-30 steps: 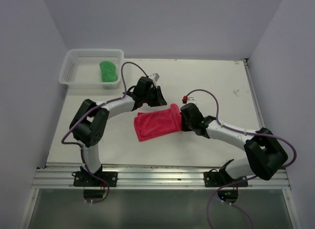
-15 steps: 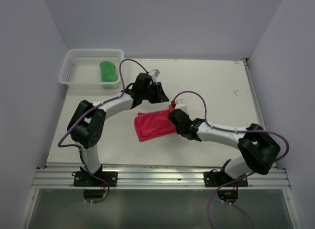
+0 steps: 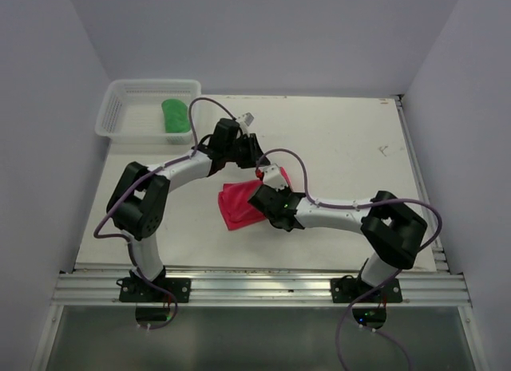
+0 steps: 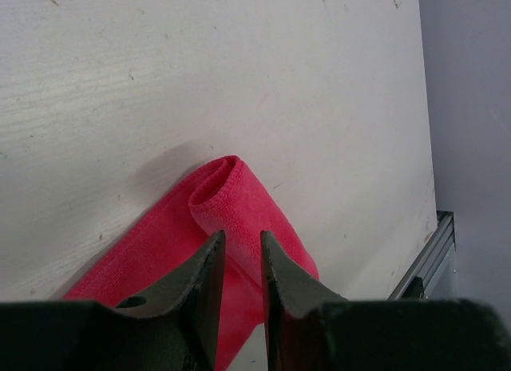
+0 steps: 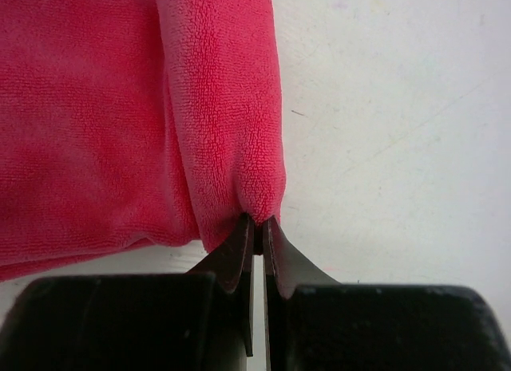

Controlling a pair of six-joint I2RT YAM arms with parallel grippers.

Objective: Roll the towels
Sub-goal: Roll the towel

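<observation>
The pink-red towel [image 3: 235,205] lies mid-table, its right side folded over into a loose roll [image 4: 239,191]. My right gripper [image 3: 262,197] reaches in from the right and is shut on the near end of that rolled edge [image 5: 258,221], the fleece [image 5: 120,108] bunching at its tips. At the towel's far end, my left gripper [image 3: 255,163] points down over the roll [image 4: 242,235]. Its jaws stand a narrow gap apart and the cloth shows smooth through the gap. Whether the tips touch the cloth I cannot tell. The green towel [image 3: 176,116] lies rolled in the basket.
A white mesh basket [image 3: 152,82] stands at the table's far left corner. The right arm's forearm [image 3: 335,214] stretches across the table to the right of the towel. An aluminium rail [image 3: 255,279] runs along the near edge, and walls close in on both sides.
My right gripper has turned, its body swinging left over the towel and hiding more of it. The left gripper has risen slightly.
</observation>
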